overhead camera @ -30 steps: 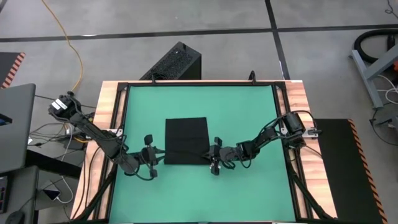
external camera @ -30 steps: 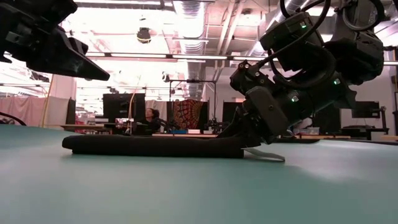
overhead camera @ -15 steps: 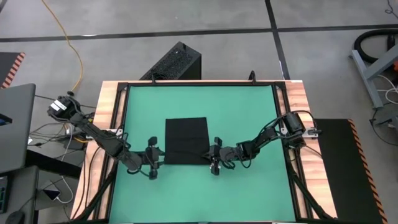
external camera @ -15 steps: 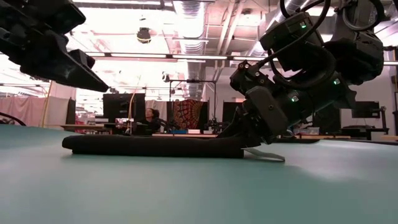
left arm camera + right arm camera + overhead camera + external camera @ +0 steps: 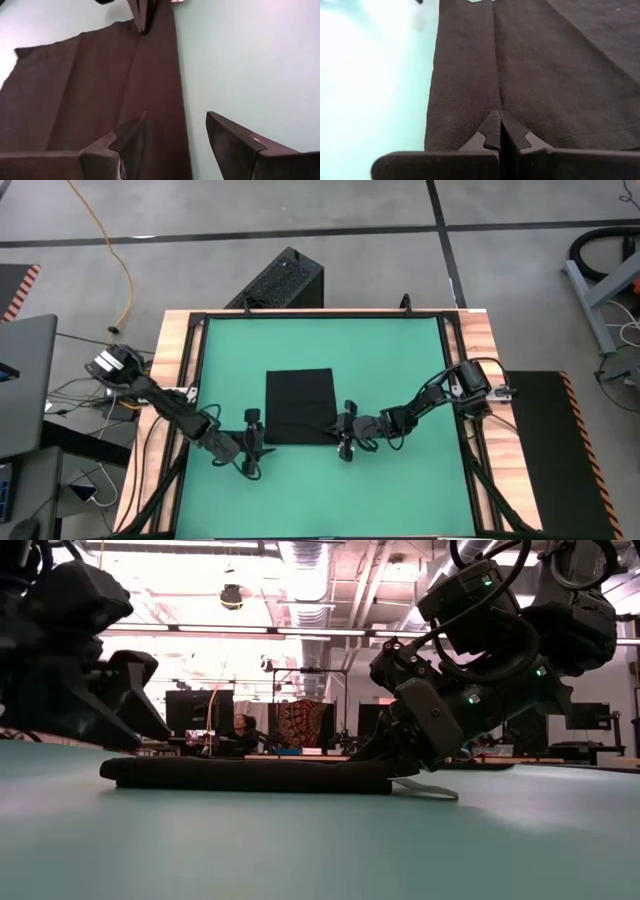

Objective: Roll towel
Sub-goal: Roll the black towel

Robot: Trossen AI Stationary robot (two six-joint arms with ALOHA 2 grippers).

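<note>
- Compared with one second ago, the left gripper [image 5: 251, 442] is now lower and closer to the towel [image 5: 299, 406]. In the low view it was high above the table [image 5: 400, 480]; now it [image 5: 120, 705] hangs just over the left end of the cloth.
- The right gripper [image 5: 346, 433] is in the same place as before, at the near right corner of the towel.
- The towel itself has not moved.
- The left gripper's fingers [image 5: 235, 142] are spread apart. One is over the near strip of the towel [image 5: 90, 90] and the other is over the bare green table [image 5: 250, 60].
- The right gripper's fingers [image 5: 492, 127] are pressed together and pinch the fold line of the towel [image 5: 530, 65].
- The towel is black and lies flat in the middle of the table. From above it looks like a rectangle, nearly square.
- Along its near edge there is a narrow folded strip that runs left to right. In the low view it is a low, thick band [image 5: 250, 775] on the table.
- Its long axis runs near to far, with the folded edge facing the near side.
- A black box [image 5: 280, 280] stands on the floor beyond the far edge of the table.
</note>
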